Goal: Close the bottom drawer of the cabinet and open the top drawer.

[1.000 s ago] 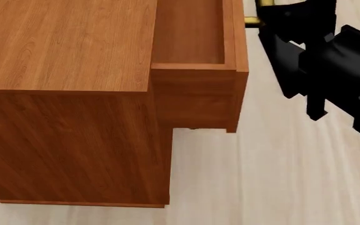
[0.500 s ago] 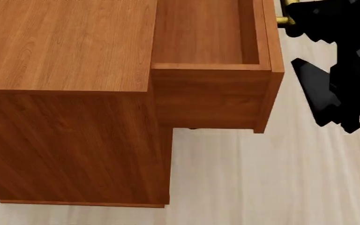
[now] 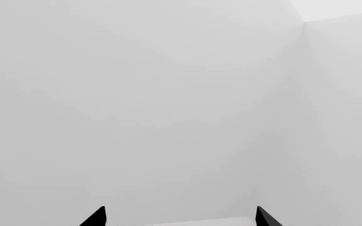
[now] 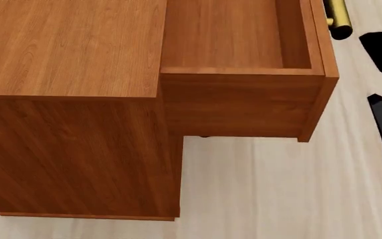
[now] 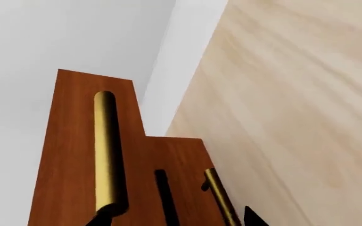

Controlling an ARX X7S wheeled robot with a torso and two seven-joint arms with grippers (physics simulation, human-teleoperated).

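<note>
Top drawer (image 4: 234,55) juts well out of the cabinet (image 4: 71,99) — rigid wood, slides on rails; right pincer (image 5: 175,221) spread open, just off its slick brass handle (image 5: 107,150) — best hold

Bare simulated room (blank white walls (image 3: 168,94), pale plank floor (image 4: 277,189)).

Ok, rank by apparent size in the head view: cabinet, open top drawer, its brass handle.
1. cabinet
2. top drawer, pulled out
3. brass handle, smallest, though the picture's top edge cuts it off
</note>
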